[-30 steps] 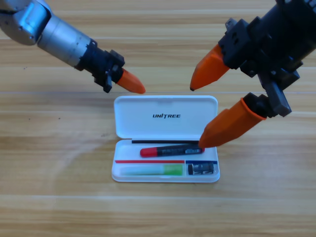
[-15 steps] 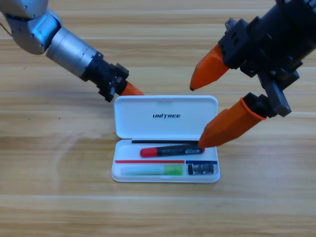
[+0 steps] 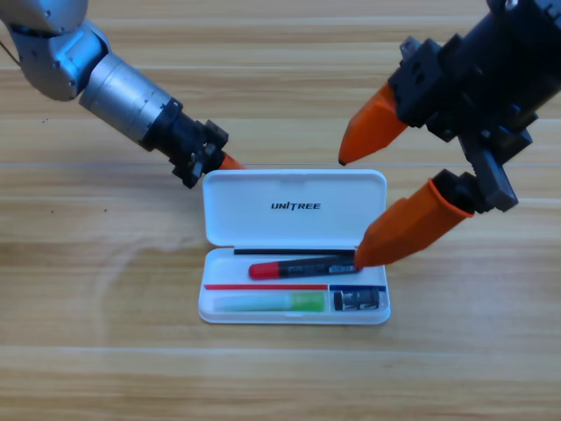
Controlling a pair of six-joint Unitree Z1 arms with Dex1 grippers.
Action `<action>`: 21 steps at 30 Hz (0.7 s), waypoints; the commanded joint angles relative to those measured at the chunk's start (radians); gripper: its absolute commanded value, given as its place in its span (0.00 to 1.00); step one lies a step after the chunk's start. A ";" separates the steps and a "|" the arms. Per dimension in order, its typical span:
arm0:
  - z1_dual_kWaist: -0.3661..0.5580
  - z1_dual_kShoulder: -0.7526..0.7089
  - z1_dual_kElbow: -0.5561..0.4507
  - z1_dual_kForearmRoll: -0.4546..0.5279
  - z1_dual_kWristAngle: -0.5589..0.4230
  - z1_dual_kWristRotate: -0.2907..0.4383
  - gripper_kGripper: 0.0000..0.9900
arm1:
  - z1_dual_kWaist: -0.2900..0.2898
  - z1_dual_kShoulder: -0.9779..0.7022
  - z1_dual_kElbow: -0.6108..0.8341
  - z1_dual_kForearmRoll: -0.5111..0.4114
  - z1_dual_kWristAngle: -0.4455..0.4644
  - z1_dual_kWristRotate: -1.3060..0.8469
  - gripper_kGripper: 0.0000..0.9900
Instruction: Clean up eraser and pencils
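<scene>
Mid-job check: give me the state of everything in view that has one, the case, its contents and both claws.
White case: open, lid tilted back, its far edge off the table.
Black pencil: lying in the upper tray slot, red cap to the left.
Green pencil: lying in the lower left slot.
Eraser: in the lower right compartment.
Right claw: open, lower jaw tip at the black pencil's right end.
Left claw: behind the lid's upper left corner.

Wooden table [image 3: 105, 368] grained; white case [image 3: 294, 203] smooth glossy plastic
</scene>
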 commanded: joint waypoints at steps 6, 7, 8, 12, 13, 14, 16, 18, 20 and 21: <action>-0.066 -0.027 0.077 0.059 -0.011 0.072 0.00 | -0.027 -0.034 0.035 -0.017 0.017 0.003 0.94; -0.069 -0.028 0.083 0.064 -0.011 0.081 0.00 | -0.027 -0.034 0.035 -0.017 0.017 0.003 0.94; -0.070 -0.028 0.089 0.067 -0.009 0.086 0.00 | -0.027 -0.032 0.035 -0.017 0.017 0.003 0.94; -0.081 -0.027 0.109 0.079 -0.006 0.109 0.00 | -0.027 -0.028 0.032 -0.018 0.017 0.003 0.94; -0.084 -0.027 0.115 0.079 -0.003 0.115 0.00 | -0.027 -0.028 0.030 -0.018 0.017 0.003 0.94; -0.085 -0.027 0.121 0.079 -0.002 0.123 0.00 | -0.027 -0.026 0.029 -0.018 0.019 0.003 0.94; -0.090 -0.022 0.133 0.078 -0.002 0.135 0.00 | -0.027 -0.026 0.029 -0.018 0.022 0.003 0.94; -0.096 -0.020 0.144 0.078 -0.002 0.141 0.00 | -0.027 -0.026 0.029 -0.018 0.025 0.003 0.94; -0.101 -0.019 0.153 0.078 -0.002 0.147 0.00 | -0.027 -0.026 0.027 -0.018 0.023 0.003 0.94; -0.105 -0.017 0.158 0.078 -0.002 0.150 0.00 | -0.027 -0.026 0.027 -0.018 0.025 0.003 0.94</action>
